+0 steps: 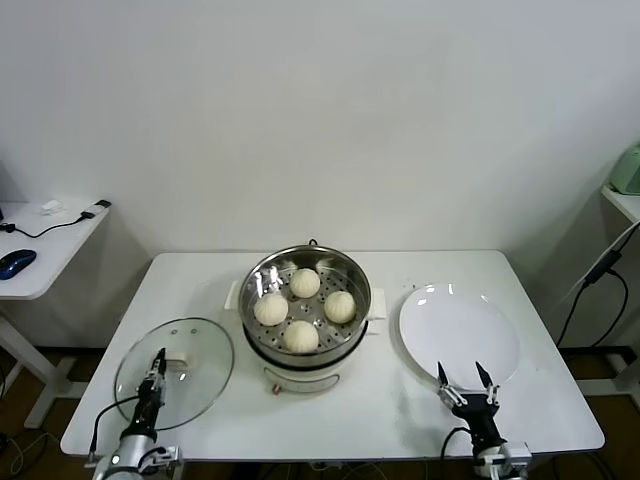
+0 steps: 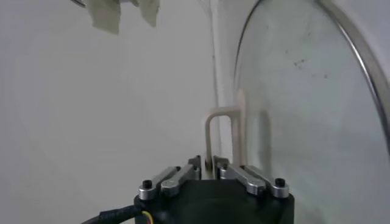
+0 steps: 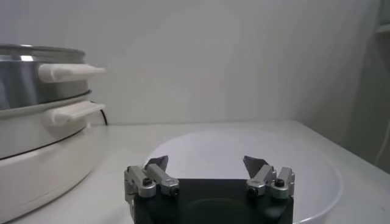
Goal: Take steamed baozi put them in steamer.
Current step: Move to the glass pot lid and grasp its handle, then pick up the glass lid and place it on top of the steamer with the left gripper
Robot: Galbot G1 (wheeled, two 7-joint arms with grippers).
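The steamer [image 1: 305,262] stands at the table's middle, with four cream-white baozi on its perforated tray: one at the back [image 1: 305,283], one on the right [image 1: 340,306], one on the left [image 1: 271,309] and one at the front [image 1: 300,336]. The steamer also shows in the right wrist view [image 3: 36,122]. My right gripper [image 1: 466,380] [image 3: 207,163] is open and empty, low over the near edge of the white plate [image 1: 470,320]. My left gripper [image 1: 158,362] [image 2: 207,161] is closing around the lid's handle, low by the near side of the glass lid [image 1: 200,385].
The white plate [image 3: 244,149] lies right of the steamer with nothing on it. The glass lid [image 2: 304,91] lies flat on the table, left of the steamer. A side table with a mouse [image 1: 15,263] stands at the far left.
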